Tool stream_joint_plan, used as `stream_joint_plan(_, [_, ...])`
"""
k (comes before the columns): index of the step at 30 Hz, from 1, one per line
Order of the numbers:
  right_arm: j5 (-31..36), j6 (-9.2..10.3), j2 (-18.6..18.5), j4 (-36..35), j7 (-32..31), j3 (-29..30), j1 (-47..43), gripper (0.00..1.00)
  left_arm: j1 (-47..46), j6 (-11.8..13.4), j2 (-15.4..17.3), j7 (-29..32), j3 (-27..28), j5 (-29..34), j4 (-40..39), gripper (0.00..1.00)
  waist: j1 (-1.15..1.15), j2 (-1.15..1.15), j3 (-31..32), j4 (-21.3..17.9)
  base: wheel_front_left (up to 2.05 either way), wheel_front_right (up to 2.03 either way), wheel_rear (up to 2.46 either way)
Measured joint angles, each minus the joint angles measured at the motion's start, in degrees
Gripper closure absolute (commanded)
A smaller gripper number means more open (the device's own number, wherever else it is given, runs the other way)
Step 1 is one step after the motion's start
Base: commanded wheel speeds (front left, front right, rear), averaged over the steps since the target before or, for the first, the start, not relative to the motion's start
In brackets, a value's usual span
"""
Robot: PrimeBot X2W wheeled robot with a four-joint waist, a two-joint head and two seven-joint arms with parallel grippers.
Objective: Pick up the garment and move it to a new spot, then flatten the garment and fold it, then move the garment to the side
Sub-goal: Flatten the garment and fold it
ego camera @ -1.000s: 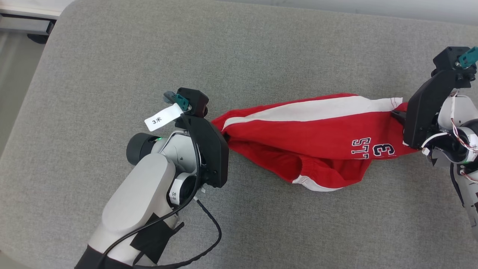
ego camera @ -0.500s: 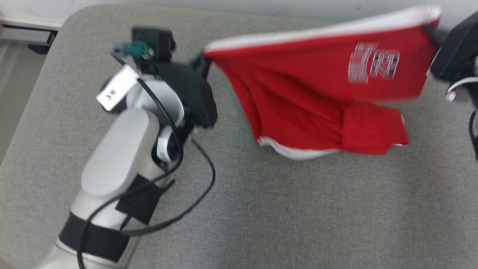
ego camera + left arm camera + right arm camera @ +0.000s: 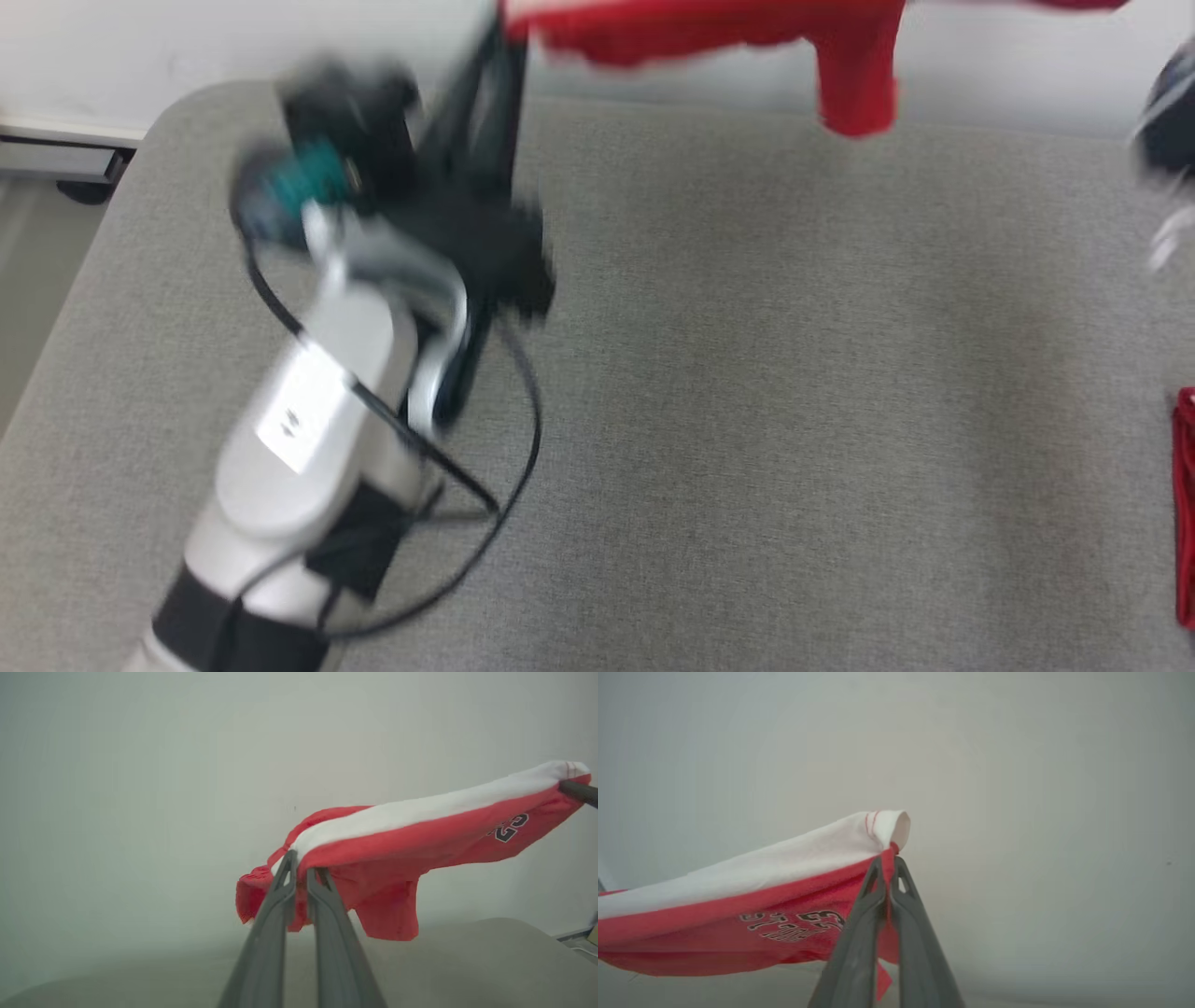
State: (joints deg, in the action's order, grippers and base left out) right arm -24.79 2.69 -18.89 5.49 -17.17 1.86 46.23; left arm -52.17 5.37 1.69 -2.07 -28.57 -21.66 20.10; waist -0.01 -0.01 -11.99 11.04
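Observation:
The garment (image 3: 420,835), red with a white stripe and dark lettering, hangs in the air, stretched between both grippers above the grey padded table (image 3: 747,420). My left gripper (image 3: 301,868) is shut on its one end, with red cloth bunched around the fingertips. My right gripper (image 3: 887,861) is shut on the other end, just under the white hem. In the blurred head view the garment (image 3: 747,28) runs along the top edge. There the left gripper (image 3: 504,28) reaches up to it, and one red leg hangs down.
The grey table's rounded far-left corner (image 3: 177,112) meets a pale wall behind. A strip of red cloth (image 3: 1186,504) shows at the head view's right edge. My right arm's dark wrist (image 3: 1167,131) is a blur at the upper right.
Both grippers have lifted the garment off the table and carried it up and away, stretched between them. The left jaws have closed a little tighter on the cloth. The head camera has shifted.

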Motion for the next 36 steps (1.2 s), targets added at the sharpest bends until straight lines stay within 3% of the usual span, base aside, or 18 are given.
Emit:
stream_joint_plan(6, [-3.56, -3.63, 2.23, -1.88, -2.56, -3.20, -18.75, 1.00, 13.68, -2.96, 4.57, -0.58, -6.86, 2.81, 5.54, 1.00, 0.01, 0.00, 0.32, -1.74, 0.00, 0.00, 0.00])
stream_joint_plan(12, [-5.56, -6.79, 2.55, -0.53, -4.60, -5.76, -29.20, 1.00, 17.12, -3.91, 5.47, -2.34, -9.17, 3.61, 9.48, 1.00, 0.00, 0.01, -0.03, -3.79, 0.00, 0.00, 0.00])
stream_joint_plan(25, [-10.78, -8.78, 2.31, 0.11, -5.61, -6.79, -40.45, 1.00, 23.20, -3.77, 8.65, -8.64, -11.68, 7.25, 11.70, 1.00, 0.01, 0.01, 1.83, -5.47, 0.00, 0.00, 0.00])
stream_joint_plan(36, [-15.13, -9.50, 2.16, -1.82, -9.14, -10.96, -48.49, 1.00, 31.24, -1.75, 10.28, -10.60, -11.58, 7.34, 11.84, 1.00, 0.00, 0.01, 4.90, -5.57, 0.00, 0.00, 0.00])
